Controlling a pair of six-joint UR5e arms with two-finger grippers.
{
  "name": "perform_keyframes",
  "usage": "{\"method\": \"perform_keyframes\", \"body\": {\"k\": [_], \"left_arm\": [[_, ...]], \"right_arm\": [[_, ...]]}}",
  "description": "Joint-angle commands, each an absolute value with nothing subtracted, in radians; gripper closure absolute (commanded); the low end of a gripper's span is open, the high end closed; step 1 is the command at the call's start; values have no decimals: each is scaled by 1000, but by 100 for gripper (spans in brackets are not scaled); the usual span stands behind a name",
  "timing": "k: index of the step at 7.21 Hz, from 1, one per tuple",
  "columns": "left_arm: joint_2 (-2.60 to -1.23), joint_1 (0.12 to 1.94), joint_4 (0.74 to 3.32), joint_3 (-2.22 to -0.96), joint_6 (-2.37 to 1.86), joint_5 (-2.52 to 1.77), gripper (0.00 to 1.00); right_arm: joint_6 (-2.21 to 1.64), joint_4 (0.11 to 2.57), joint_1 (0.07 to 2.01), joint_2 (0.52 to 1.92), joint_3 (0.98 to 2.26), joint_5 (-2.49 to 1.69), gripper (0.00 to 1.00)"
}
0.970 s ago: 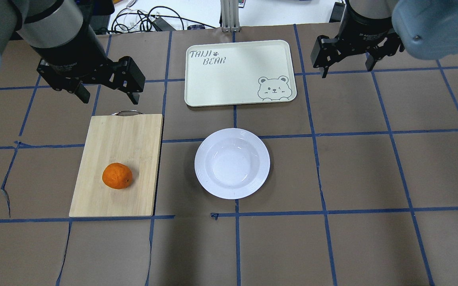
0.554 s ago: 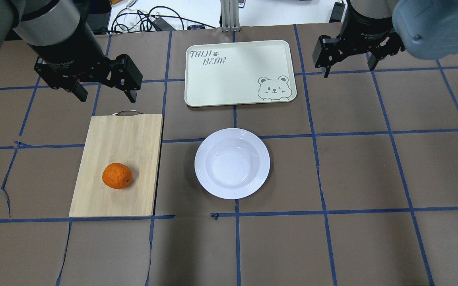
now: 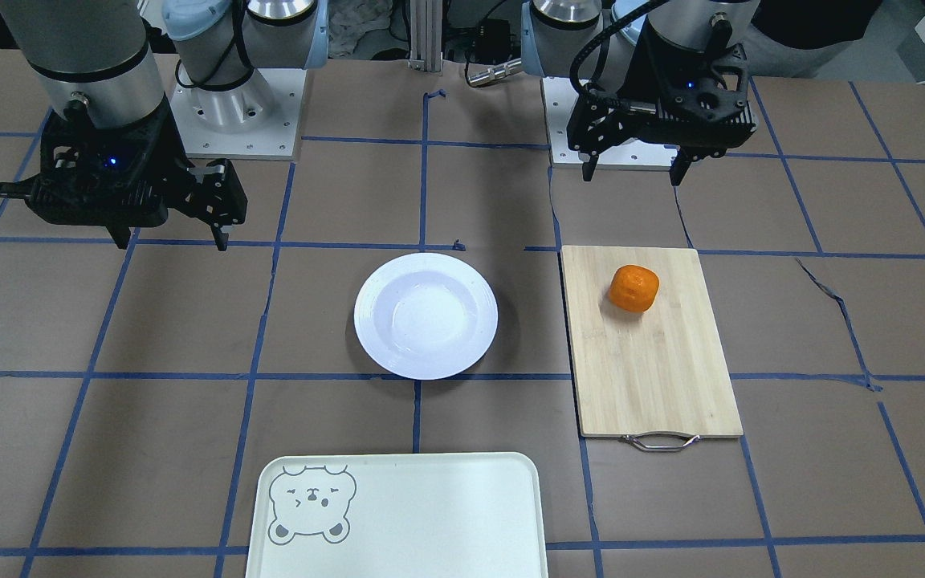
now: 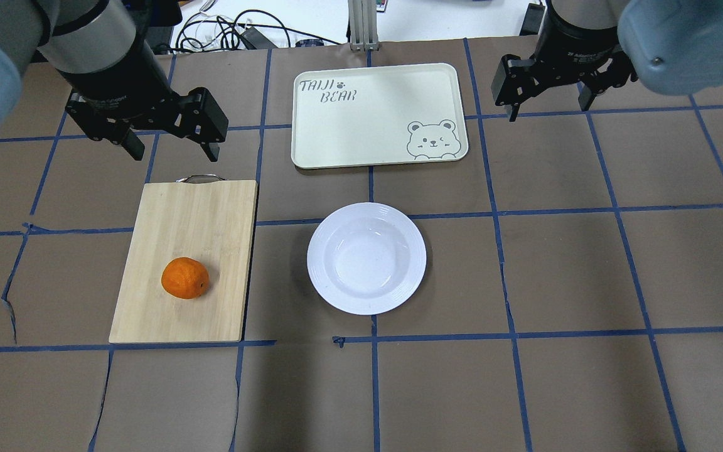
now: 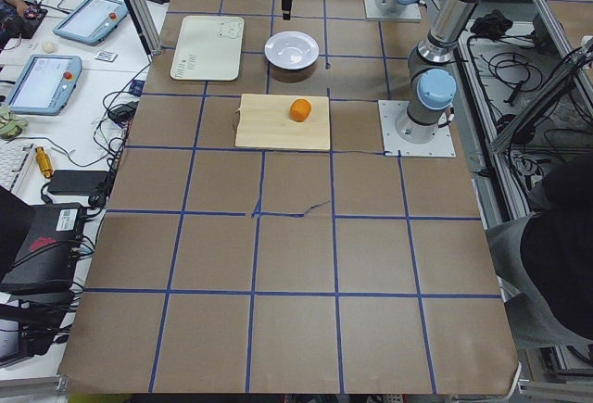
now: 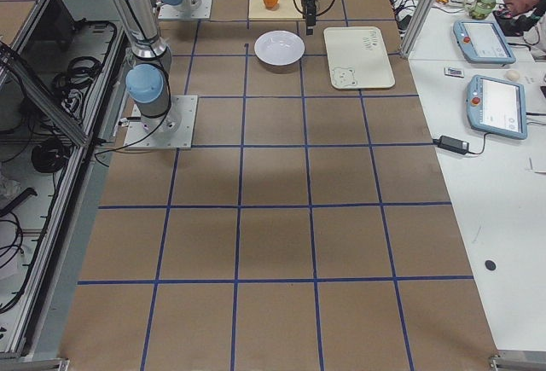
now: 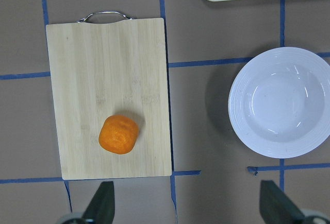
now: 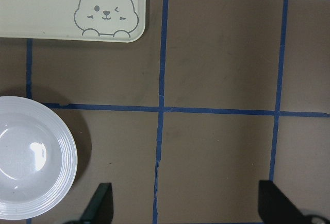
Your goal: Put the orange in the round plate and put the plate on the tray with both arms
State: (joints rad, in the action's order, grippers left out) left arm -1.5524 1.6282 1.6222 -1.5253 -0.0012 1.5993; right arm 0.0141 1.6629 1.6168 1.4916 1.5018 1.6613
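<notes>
The orange (image 4: 185,278) (image 3: 633,288) (image 7: 119,134) lies on a bamboo board, left of the round plate (image 4: 366,258) (image 3: 425,315) (image 8: 31,157), which is white and empty. Beyond the plate lies the pale tray (image 4: 377,116) (image 3: 414,514) with a bear face in one corner, nothing on it. My left gripper (image 4: 173,150) (image 3: 631,174) (image 7: 188,206) hangs open above the table. High up, to the right of the tray, my right gripper (image 4: 548,112) (image 3: 172,241) (image 8: 185,206) is open too. Neither one holds anything.
The bamboo cutting board (image 4: 198,213) has a metal handle (image 4: 201,178) at its far end. Cables (image 4: 230,31) lie past the table's far edge. The arm bases (image 3: 230,104) stand at the robot's side. Blue tape lines cross the brown table cover.
My left gripper has shifted slightly sideways above the table. The right gripper has barely moved. The orange, plate and tray lie where they were.
</notes>
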Motion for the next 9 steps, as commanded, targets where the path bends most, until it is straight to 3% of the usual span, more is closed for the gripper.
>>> {"method": "perform_keyframes", "body": {"k": [1,4,7,9], "left_arm": [[-1652,1626,1586,-1528,-2,1609,0],[-1799,1470,1516,-1624,85,1611,0],[-1859,1459,1389,-1811,267,1690,0],[-1881,1460,1397,-1859,302,1703,0]], "right_arm": [[14,1674,1617,1491,1502,1661,0],[12,1674,1618,1491,1502,1655,0],[20,1674,1617,1491,1503,1654,0],[20,1672,1617,1490,1503,1654,0]]}}
